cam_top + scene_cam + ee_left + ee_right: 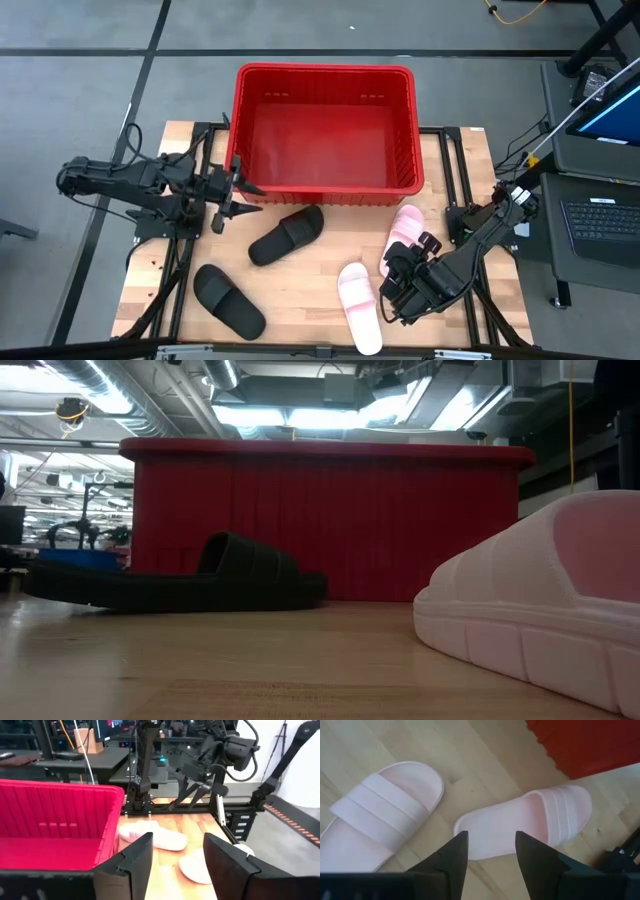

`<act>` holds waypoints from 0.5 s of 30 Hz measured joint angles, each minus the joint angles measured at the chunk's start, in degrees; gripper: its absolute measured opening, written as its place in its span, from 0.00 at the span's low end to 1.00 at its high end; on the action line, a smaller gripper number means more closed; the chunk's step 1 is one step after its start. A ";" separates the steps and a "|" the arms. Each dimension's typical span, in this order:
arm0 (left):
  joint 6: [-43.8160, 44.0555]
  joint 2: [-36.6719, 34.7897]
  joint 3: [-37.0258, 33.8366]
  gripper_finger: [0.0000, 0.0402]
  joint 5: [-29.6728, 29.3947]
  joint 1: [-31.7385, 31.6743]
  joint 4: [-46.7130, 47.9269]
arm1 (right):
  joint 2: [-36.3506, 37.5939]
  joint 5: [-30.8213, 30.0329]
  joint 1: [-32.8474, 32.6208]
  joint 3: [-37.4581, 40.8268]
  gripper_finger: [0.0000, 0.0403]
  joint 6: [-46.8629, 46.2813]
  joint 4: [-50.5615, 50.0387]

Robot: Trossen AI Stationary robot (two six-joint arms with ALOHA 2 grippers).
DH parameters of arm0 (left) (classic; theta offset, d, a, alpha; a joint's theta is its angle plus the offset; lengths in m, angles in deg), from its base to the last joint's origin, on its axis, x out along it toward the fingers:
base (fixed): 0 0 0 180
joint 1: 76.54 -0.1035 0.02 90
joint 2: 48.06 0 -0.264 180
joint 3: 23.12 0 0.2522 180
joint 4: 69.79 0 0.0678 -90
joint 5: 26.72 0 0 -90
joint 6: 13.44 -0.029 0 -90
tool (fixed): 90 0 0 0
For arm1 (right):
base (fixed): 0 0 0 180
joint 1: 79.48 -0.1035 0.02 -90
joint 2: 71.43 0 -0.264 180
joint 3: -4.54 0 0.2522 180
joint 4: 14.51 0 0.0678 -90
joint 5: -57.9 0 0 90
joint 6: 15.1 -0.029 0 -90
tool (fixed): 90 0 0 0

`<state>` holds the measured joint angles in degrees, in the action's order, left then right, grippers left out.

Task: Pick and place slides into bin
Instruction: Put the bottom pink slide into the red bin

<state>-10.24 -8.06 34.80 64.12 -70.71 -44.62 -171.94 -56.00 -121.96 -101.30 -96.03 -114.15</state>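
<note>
The red bin (325, 130) stands at the table's far middle. One black slide (286, 236) lies sole-down just in front of it, also seen in the low view (180, 580). Another black slide (229, 301) lies near the left front. Two pale pink slides lie sole-down on the right: one (360, 307) at the front, one (405, 228) nearer the bin. My right gripper (490, 855) hangs open above the table, slanting down over the end of the pink slide (530, 822) nearer the bin, touching nothing. My left gripper (177, 865) is open and about level, beside the bin's near-left corner (248, 198).
The wooden table (320, 290) has bare room between the slides. Black frame rails (455, 170) run along its left and right sides. Desks with a laptop (600, 215) stand beyond the right edge.
</note>
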 joint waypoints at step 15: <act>0.76 7.08 6.42 0.42 4.26 7.54 5.03 | -0.01 0.07 0.70 -0.02 0.41 0.12 5.36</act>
<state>-9.48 -0.97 41.22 68.38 -63.17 -39.59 -171.95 -55.94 -121.26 -101.32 -95.90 -108.80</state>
